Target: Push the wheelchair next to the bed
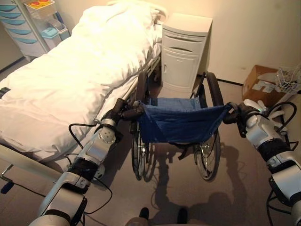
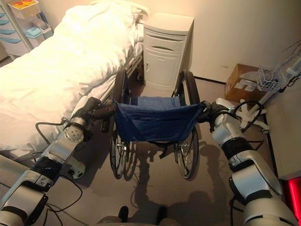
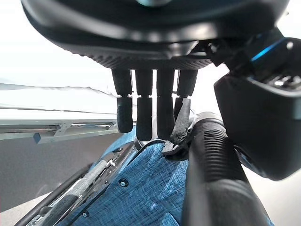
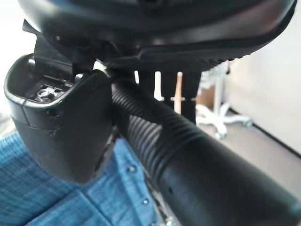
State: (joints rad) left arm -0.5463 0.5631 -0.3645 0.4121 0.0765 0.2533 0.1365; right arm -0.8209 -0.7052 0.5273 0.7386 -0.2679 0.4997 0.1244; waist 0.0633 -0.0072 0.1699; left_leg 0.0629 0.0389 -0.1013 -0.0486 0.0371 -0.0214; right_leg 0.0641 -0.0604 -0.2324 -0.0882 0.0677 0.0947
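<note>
The wheelchair (image 1: 178, 123) has a blue cloth back and black wheels, and I see it from behind on the floor right beside the bed (image 1: 70, 70), facing the wall. My left hand (image 1: 123, 111) is curled round its left push handle (image 3: 211, 169), the ribbed black grip lying between thumb and fingers (image 3: 141, 113). At the other side, my right hand (image 1: 237, 113) holds the right push handle (image 4: 188, 150) the same way, thumb (image 4: 61, 122) on one side and fingers behind. The bed carries a white duvet and lies to the chair's left.
A white nightstand (image 1: 183, 52) stands against the wall just ahead of the wheelchair. A cardboard box (image 1: 261, 84), a wire basket (image 1: 288, 77) and a white wheeled stand base (image 2: 249, 110) sit at the right. A drawer cart (image 1: 19, 23) stands beyond the bed.
</note>
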